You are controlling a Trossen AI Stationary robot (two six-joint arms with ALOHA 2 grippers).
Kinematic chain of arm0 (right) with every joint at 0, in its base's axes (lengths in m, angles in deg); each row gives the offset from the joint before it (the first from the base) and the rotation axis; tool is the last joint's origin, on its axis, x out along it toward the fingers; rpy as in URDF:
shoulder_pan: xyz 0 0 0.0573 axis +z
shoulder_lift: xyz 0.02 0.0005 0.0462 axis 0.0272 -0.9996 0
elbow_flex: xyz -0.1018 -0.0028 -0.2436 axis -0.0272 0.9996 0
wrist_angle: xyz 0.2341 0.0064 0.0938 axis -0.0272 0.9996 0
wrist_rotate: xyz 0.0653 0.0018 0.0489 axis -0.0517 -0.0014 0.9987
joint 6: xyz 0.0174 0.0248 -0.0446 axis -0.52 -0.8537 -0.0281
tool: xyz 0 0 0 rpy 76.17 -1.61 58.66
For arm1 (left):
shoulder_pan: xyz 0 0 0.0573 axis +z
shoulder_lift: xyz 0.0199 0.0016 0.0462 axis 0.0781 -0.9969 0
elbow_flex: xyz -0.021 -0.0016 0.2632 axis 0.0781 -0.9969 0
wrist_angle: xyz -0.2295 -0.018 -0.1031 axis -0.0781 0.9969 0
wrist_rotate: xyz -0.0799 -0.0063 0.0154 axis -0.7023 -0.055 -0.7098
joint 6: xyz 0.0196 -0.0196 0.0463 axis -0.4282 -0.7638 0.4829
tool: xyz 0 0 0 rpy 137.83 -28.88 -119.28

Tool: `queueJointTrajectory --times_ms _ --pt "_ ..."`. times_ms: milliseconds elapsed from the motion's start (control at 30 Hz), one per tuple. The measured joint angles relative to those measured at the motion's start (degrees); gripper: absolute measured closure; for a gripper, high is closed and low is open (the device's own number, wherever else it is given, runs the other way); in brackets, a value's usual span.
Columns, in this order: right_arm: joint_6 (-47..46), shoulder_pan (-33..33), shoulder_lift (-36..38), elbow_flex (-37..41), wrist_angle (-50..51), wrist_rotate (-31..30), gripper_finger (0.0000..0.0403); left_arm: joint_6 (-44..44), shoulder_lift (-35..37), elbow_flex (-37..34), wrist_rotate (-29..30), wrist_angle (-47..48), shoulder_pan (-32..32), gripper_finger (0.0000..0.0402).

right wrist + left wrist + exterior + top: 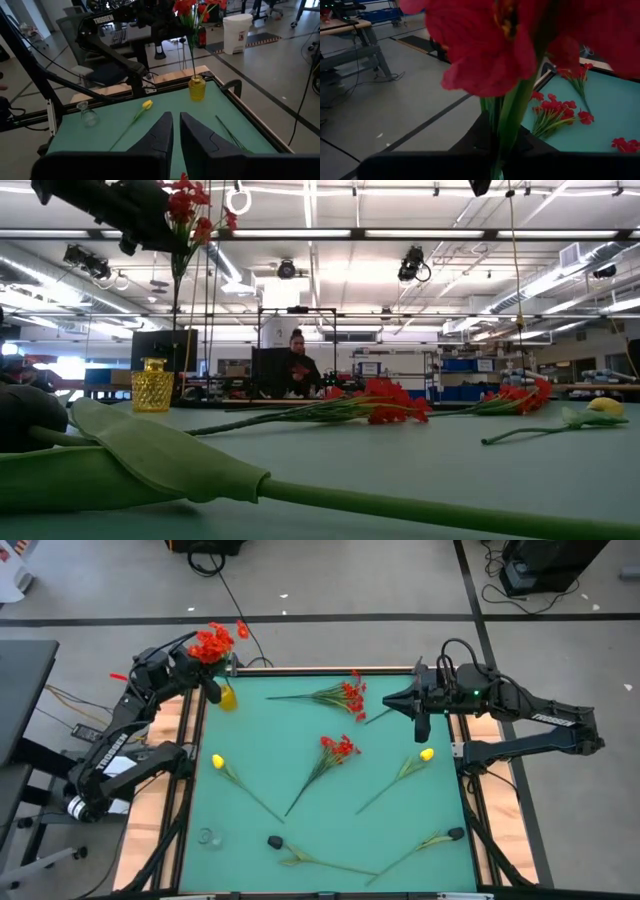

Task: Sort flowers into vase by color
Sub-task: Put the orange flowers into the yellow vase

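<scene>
We hold the red spray (212, 642) clenched in the left end effector (205, 670) upright over the yellow vase (228, 697) at the bench (300, 840) corner, stems aligned for insertion, while the right end effector (420, 712) waits nearly closed, grasping nothing.

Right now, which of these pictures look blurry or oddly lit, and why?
Left wrist view: the red blossoms sit so close that they blur and fill the picture. Low view: a leaf lies soft and out of focus up front, while bright ceiling lights glare behind. High view: even light on the green table.
</scene>
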Motion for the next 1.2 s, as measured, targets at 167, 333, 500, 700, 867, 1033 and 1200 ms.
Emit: queueJointTrajectory --times_ms 167,333,500,700,867,1033,1200 --pt "0.0 0.0 0.0 0.0 0.0 0.0 0.036 -0.4 0.0 0.0 0.0 -0.4 0.0 0.0382" --pt "0.0 0.0 0.0 0.0 0.0 0.0 0.036 -0.9 0.0 0.0 0.0 -1.0 0.0 0.0382" --pt "0.0 0.0 0.0 0.0 0.0 0.0 0.0361 -3.5 1.0 -1.2 0.9 -0.9 0.6 0.0382" --pt "0.0 0.0 0.0 0.0 0.0 0.1 0.0361 -5.4 6.4 -7.8 1.1 -3.2 1.9 0.0385" --pt "0.0 0.0 0.0 0.0 0.0 0.1 0.0361 -4.7 7.8 -5.4 5.0 -3.7 1.9 0.0386" --pt "0.0 0.0 0.0 0.0 -0.7 0.1 0.0361 -4.6 7.3 -4.8 10.9 -3.1 1.9 0.0387" --pt "0.0 0.0 0.0 0.0 -1.7 0.1 0.0361 -5.3 6.0 -4.9 13.5 -2.5 1.9 0.0387"
